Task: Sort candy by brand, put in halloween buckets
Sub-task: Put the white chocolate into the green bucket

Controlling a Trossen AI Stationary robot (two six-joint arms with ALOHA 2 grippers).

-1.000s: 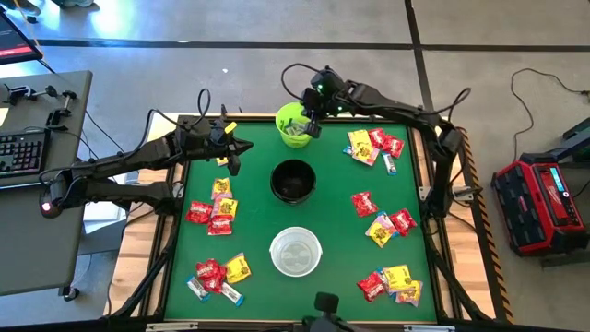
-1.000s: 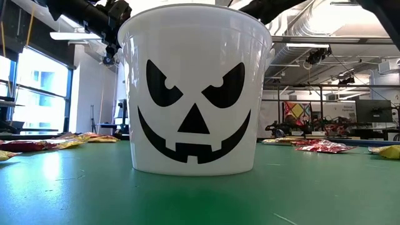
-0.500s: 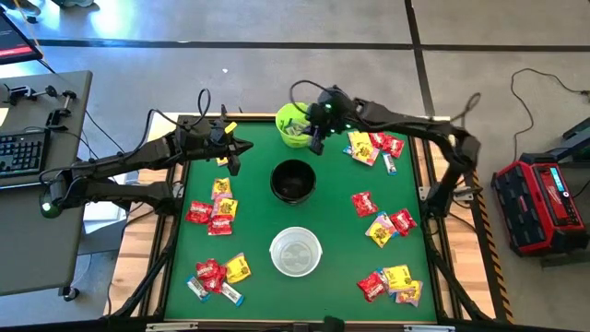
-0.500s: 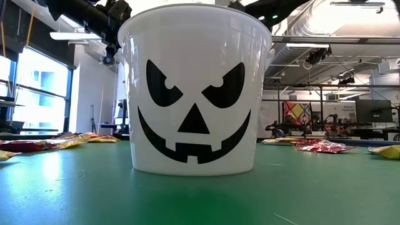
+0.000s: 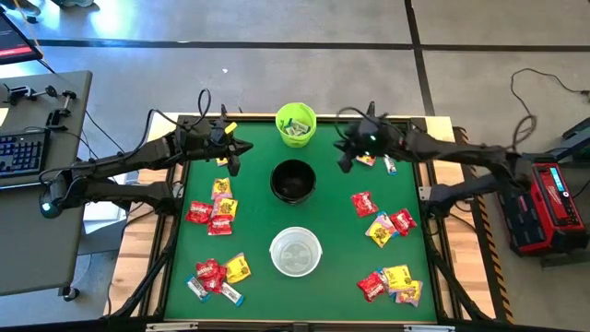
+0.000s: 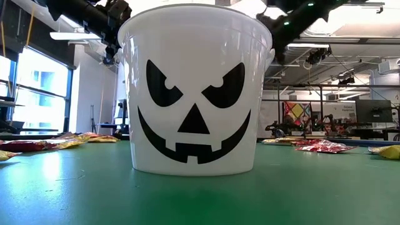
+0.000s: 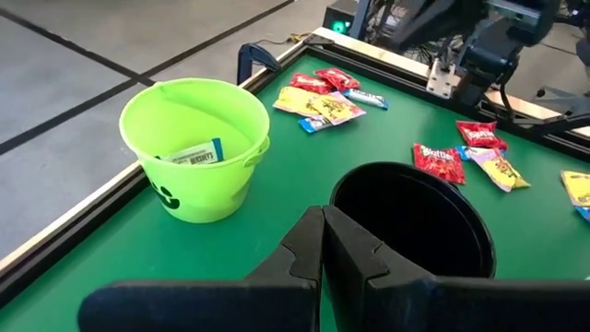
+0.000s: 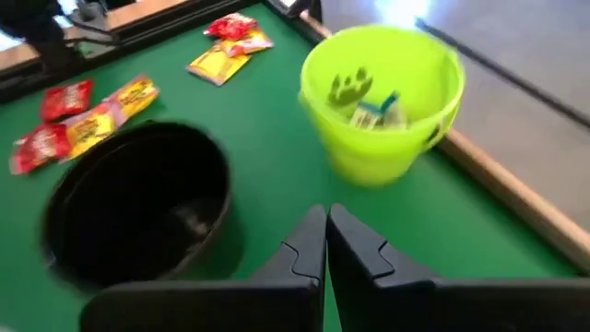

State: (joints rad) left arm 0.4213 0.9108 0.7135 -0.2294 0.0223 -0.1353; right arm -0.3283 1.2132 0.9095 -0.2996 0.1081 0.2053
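Note:
Three buckets stand in a row down the table's middle: lime green (image 5: 296, 124) at the far edge, black (image 5: 293, 182) in the centre, white (image 5: 295, 252) nearest, its painted face filling the low view (image 6: 195, 90). A pale packet (image 7: 194, 155) lies inside the green bucket (image 7: 198, 148). Red, yellow and pale candy lies in heaps on the left (image 5: 212, 210), near left (image 5: 218, 276), far right (image 5: 371, 148), right (image 5: 383, 221) and near right (image 5: 392, 284). My left gripper (image 5: 233, 166) hangs shut left of the black bucket. My right gripper (image 5: 345, 162) hangs shut, empty, between the green bucket and the far right heap.
The green mat is framed by a raised black rim (image 5: 433, 184). Bare mat lies between the bucket row and the heaps on either side. A desk with a keyboard (image 5: 20, 152) stands left of the table and a red device (image 5: 539, 205) on the floor to its right.
My right gripper has drawn away from above the green bucket, swinging toward the table's right and a little toward the near edge, and now hangs beside the far right candy heap. My left arm has kept still.

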